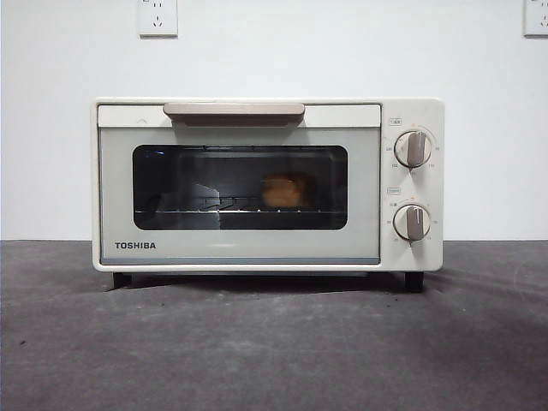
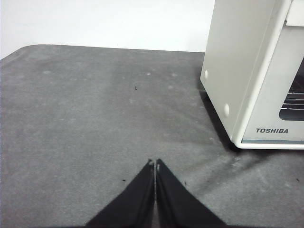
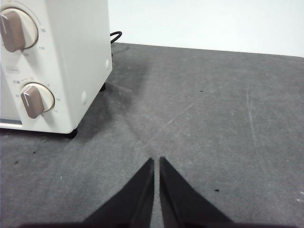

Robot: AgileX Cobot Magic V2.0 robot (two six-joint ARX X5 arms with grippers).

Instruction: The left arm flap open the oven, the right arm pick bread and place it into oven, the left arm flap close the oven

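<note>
A dark grey surface runs back to a plain white wall. High on the wall sit two white sockets, one toward the left and one cut by the right edge. A black cable curls where surface meets wall.

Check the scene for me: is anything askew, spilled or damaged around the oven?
Nothing stands out. The oven stands level with its door shut, and the bread sits upright on the rack inside. The left gripper and right gripper are both shut, empty and apart from the oven, over the table.
</note>
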